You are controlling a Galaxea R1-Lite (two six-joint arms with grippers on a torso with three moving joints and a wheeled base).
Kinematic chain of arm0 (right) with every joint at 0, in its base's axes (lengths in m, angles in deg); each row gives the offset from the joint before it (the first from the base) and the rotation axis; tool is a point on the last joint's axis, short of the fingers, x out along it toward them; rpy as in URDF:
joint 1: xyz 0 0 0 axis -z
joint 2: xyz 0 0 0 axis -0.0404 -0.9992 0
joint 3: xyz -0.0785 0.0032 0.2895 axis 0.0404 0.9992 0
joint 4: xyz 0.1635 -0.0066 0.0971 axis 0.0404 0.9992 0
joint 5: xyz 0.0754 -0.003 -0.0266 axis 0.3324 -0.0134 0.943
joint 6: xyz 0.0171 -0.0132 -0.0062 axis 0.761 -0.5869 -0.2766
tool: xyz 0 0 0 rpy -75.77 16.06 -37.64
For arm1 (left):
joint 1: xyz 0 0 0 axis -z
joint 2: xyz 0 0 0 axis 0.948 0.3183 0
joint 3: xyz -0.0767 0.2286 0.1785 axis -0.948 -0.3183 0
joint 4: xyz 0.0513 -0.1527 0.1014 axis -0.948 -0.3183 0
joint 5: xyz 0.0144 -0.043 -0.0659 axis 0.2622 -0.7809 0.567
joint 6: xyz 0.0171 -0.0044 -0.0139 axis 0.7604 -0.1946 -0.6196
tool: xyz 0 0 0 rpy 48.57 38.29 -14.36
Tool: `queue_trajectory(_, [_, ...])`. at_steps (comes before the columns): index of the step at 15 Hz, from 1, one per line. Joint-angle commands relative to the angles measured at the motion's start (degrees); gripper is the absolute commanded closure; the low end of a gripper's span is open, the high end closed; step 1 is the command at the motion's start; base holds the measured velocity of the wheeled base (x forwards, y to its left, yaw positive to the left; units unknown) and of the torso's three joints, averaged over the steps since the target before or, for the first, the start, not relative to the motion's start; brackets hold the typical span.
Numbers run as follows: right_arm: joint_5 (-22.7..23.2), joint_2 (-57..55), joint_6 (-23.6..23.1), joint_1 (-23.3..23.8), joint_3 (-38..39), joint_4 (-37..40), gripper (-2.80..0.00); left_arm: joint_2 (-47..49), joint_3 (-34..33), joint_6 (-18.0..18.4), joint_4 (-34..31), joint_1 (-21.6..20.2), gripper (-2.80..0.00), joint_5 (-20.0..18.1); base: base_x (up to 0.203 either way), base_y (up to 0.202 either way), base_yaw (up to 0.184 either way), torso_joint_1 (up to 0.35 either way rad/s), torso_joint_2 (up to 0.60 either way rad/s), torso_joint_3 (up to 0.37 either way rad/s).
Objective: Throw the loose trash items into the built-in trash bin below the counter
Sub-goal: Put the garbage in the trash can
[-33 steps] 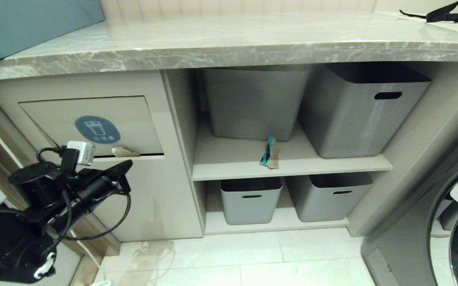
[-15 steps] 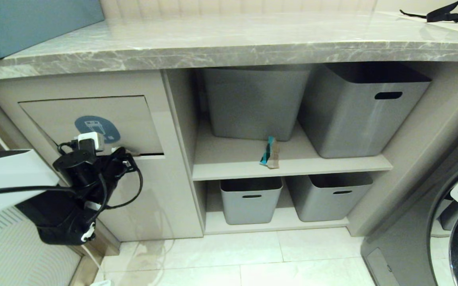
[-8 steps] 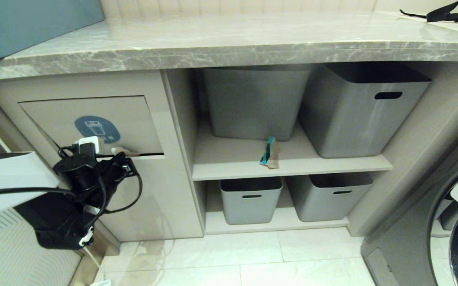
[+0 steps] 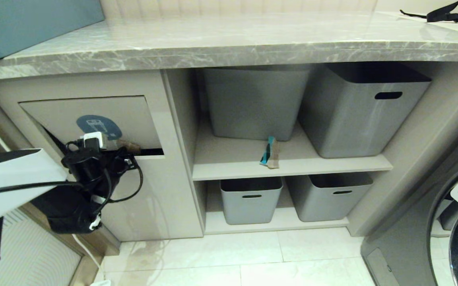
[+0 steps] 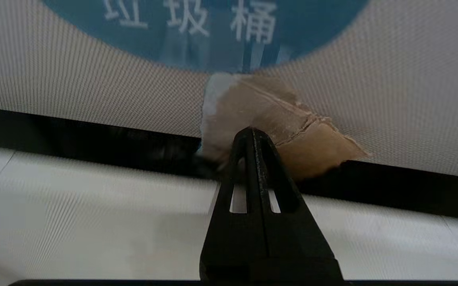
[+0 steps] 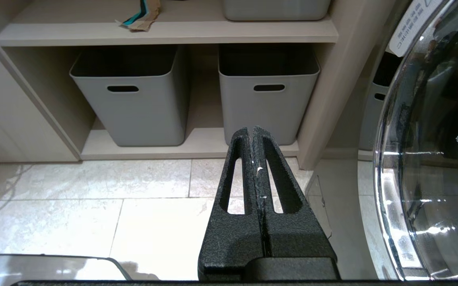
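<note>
Left gripper (image 5: 253, 137) pressing against brown scrap (image 5: 276, 131) at flap (image 4: 125, 115) slot, scrap lying along the slot, torn edge visible only in wrist view, printed scrap (image 4: 270, 153) on shelf (image 4: 233, 163), right gripper (image 6: 255, 135) pressed together.

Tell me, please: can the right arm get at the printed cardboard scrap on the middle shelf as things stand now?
Probably yes. The scrap lies at the open front of the shelf, before the grey tubs, with nothing covering it. The right gripper is shut and empty and must open first.
</note>
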Motion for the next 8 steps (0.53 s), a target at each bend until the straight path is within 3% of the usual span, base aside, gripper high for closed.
queue_trajectory(1, [0.04, 0.06, -0.02, -0.05, 0.00, -0.01, 0.00, 1.39, 3.59, -0.01, -2.74, -0.13, 0.00, -0.29, 0.000, 0.000, 0.000, 0.000, 0.00, 0.000])
queue_trajectory(8, [0.04, 0.06, 0.04, -0.05, 0.00, -0.01, 0.00, 0.61, 3.68, -1.26, -4.81, -0.32, 0.00, 0.16, 0.000, 0.000, 0.000, 0.000, 0.00, 0.000])
